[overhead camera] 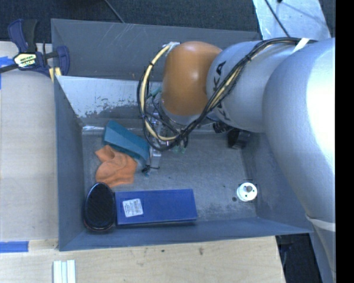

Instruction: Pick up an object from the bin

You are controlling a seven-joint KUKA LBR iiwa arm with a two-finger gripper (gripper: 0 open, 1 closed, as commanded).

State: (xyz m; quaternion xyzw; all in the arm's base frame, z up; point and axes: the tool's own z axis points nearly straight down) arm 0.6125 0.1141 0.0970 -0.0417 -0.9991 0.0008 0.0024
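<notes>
Beside the flat teal block [125, 138] hangs the pincer [150, 163] — spread or pressed together, cannot tell.

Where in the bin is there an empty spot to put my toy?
The barest bin floor is in the middle, between the gripper, the blue box and the small white round thing. The left side is crowded: the teal block, the orange cloth and the black oval thing lie close together there.

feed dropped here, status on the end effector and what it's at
End effector low at right end of teal block. Orange cloth against the block's lower left. Blue box apart, nearer the front wall.
</notes>
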